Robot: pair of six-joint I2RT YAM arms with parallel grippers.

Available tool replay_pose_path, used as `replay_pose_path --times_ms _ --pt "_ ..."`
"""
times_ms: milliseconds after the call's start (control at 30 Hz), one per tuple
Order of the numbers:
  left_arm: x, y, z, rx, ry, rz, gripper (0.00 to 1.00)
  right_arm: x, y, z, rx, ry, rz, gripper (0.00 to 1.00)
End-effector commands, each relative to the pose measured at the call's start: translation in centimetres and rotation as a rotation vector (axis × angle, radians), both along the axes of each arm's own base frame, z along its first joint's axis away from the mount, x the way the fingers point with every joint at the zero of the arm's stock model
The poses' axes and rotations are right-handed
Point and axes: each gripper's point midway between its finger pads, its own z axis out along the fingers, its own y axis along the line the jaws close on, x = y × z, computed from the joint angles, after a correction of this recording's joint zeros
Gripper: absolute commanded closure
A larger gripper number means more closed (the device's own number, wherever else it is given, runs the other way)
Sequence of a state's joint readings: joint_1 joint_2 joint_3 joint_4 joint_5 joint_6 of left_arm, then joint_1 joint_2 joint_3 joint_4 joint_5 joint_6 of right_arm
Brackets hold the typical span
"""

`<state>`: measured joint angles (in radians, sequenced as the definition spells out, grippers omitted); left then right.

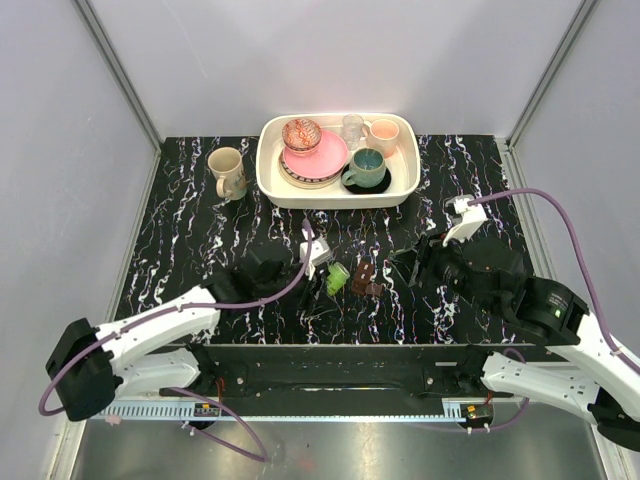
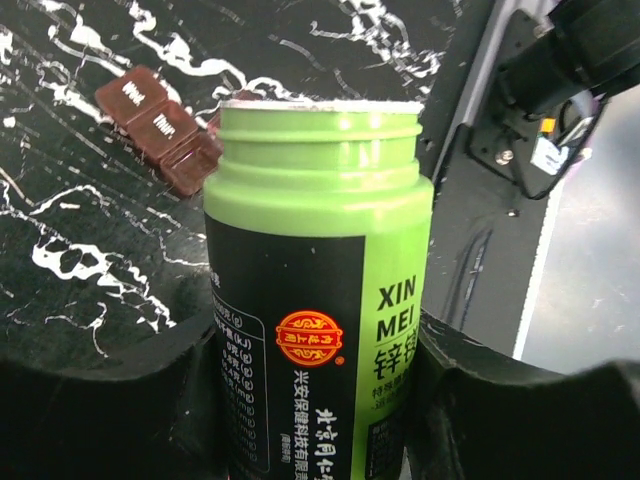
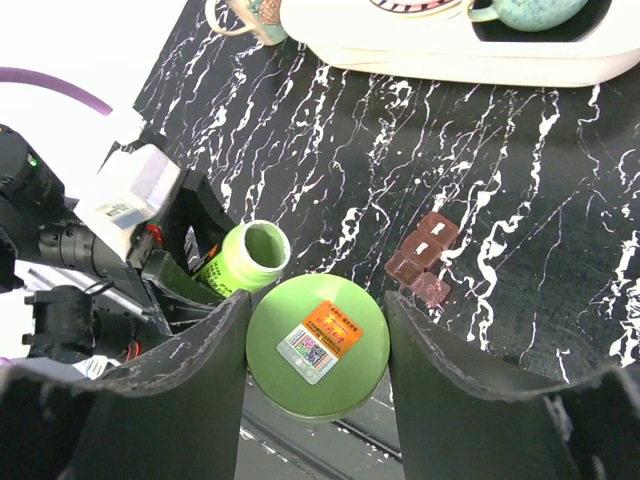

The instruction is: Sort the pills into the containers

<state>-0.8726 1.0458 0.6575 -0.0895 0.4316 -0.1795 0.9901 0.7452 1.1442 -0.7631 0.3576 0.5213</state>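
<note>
Your dark-brown pill case [image 1: 365,278] lies on the black marbled desk [image 1: 200,250], between the two arms. Just left of the case, your left pincer [image 2: 315,400] is clamped around a green bottle [image 2: 315,300]. The bottle is uncapped, and its open mouth sits close to the case's end. On the case's right, your right pincer [image 3: 318,330] grips a round green lid [image 3: 318,345] by its rim, the labelled face towards the wrist camera. Well behind the case stands a white tray [image 1: 268,180] of crockery, with a beige mug [image 1: 228,172] behind the case and off to its left.
</note>
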Motion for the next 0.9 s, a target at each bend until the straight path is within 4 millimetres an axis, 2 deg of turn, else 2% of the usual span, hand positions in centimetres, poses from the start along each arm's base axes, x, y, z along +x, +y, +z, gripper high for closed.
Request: replay_pose_path --times_ms 0,200,500,867 --pt "2.2 -1.1 -0.4 0.010 -0.078 0.033 1.00 0.6 -1.1 0.4 0.010 -0.012 -0.076 1.00" --pt "3.0 -1.9 -3.4 0.080 -0.047 0.018 1.00 0.6 -1.0 -0.1 -0.002 -0.024 -0.060 1.00" --pt "3.6 -3.3 -6.5 0.131 0.014 -0.011 1.00 0.7 -1.6 -0.7 0.007 -0.040 -0.080 1.00" --pt "4.5 -3.4 -8.9 0.246 0.044 -0.016 1.00 0.8 -1.6 -2.3 -0.033 -0.026 -0.081 1.00"
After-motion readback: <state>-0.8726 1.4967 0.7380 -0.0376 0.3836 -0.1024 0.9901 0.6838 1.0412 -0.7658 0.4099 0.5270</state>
